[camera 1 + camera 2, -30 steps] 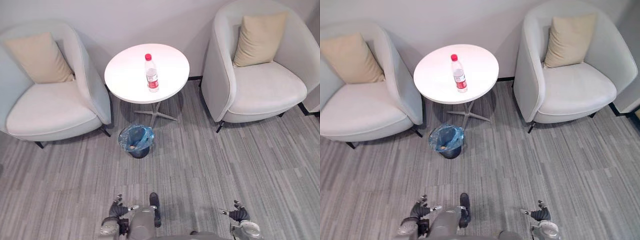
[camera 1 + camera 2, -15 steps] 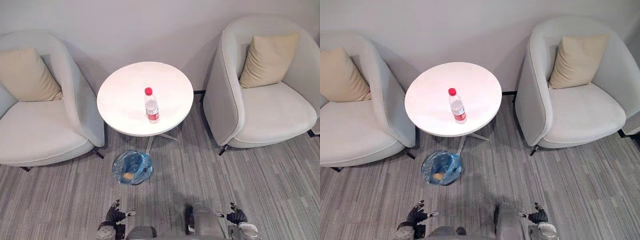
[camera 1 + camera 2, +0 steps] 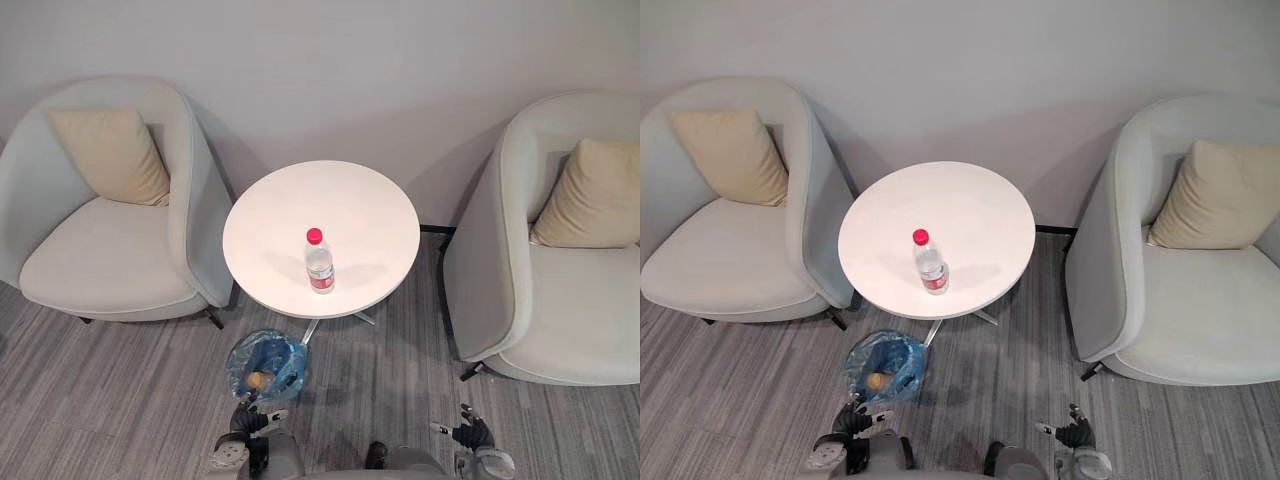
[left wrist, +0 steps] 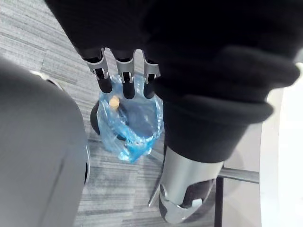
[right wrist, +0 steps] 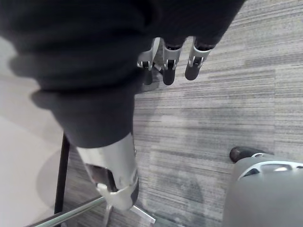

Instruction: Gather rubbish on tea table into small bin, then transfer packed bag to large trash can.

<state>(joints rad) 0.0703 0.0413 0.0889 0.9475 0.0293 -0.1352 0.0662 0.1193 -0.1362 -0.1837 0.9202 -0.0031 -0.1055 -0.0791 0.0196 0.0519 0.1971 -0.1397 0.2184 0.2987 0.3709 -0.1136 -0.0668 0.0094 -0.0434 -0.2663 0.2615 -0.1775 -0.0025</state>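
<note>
Left wrist view: the left robot hand (image 4: 124,82) hangs with its fingers slack and apart, empty, near the blue-lined small bin (image 4: 135,124). The right robot hand (image 5: 168,71) hangs likewise, empty. The bottle (image 3: 319,262) stands upright on the round surface (image 3: 372,205).

Black ribbed wrist covers (image 4: 213,71), silver fingers (image 4: 126,75) with dark tips, thick silver thumbs (image 4: 187,182).

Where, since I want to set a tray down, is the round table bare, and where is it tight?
The table is bare apart from the bottle toward its front edge; the widest patch is the far half, toward the wall. It is tight under the front edge, where the small bin stands by the table's foot.
</note>
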